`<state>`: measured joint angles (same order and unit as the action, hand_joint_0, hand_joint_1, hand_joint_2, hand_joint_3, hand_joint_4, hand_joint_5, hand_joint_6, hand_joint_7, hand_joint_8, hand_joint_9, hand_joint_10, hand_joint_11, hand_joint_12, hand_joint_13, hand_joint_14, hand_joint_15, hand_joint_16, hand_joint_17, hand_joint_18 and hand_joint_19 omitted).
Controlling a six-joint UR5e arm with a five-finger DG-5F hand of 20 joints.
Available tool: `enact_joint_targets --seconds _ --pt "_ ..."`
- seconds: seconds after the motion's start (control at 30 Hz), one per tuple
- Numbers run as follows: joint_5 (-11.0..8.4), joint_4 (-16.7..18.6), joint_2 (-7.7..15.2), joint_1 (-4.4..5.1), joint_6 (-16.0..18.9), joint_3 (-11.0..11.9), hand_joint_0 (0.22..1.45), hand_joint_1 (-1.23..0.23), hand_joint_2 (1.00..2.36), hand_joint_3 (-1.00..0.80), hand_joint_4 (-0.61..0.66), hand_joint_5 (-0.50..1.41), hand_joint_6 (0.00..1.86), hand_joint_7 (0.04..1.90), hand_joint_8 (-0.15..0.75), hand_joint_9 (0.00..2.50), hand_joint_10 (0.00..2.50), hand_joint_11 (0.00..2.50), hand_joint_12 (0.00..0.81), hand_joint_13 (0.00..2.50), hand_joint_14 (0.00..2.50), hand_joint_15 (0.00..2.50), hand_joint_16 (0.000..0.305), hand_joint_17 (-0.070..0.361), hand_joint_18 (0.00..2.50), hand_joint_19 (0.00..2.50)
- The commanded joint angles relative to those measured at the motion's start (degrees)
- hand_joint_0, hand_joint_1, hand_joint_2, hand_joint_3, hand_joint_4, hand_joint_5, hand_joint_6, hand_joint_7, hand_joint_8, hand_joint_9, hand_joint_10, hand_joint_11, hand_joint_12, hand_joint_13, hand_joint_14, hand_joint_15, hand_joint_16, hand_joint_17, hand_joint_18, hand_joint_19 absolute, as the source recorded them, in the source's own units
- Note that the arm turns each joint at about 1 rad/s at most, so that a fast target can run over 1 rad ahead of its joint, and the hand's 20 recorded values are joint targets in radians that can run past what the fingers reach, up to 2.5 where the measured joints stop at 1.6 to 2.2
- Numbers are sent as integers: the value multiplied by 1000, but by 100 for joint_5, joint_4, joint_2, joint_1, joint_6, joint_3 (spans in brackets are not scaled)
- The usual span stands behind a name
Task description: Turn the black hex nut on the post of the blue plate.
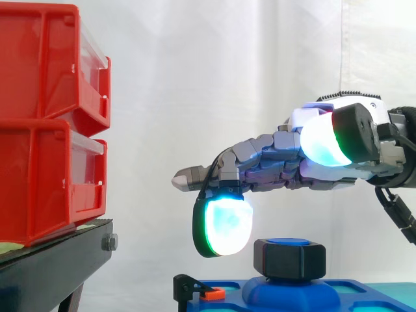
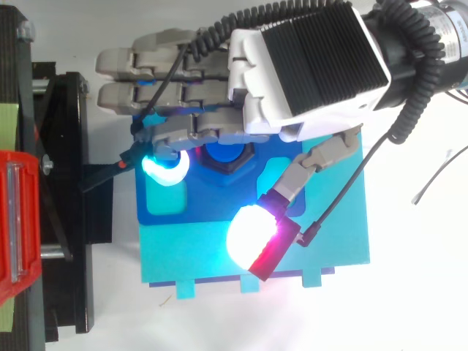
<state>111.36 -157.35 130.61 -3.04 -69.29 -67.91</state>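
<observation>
While I'm hovering the hand (image 1: 279, 159) open and empty, the black hex nut (image 1: 289, 259) is sitting right underneath on the blue plate (image 1: 370, 292), just beside one downturned fingertip (image 1: 224, 227).

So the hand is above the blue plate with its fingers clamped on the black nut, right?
No. The hand is above the blue plate, but its fingers are not clamped on the black nut; the side view shows them clear of it.

Chunky robot hand (image 2: 292, 73): grey segmented fingers (image 1: 273, 153), white shell, black ribbed back plate, fat pads (image 1: 227, 227) glowing cyan-white with green or red rims.
</observation>
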Motion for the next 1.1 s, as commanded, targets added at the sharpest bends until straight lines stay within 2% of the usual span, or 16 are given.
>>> enact_joint_targets --seconds 0.0,0.53,1.07 --pt "0 108 0 6 3 -65 460 -162 1000 -500 338 -188 504 1065 300 150 0 0 383 2 1 28 55 123 0 281" --pt "-9 99 9 6 12 -74 460 -162 1000 -500 337 -189 504 1061 300 151 0 0 382 6 0 28 55 123 0 280" --pt "0 90 9 -91 -6 -74 461 -162 1000 -500 338 -188 503 1057 302 166 0 0 383 25 0 33 54 122 0 277"
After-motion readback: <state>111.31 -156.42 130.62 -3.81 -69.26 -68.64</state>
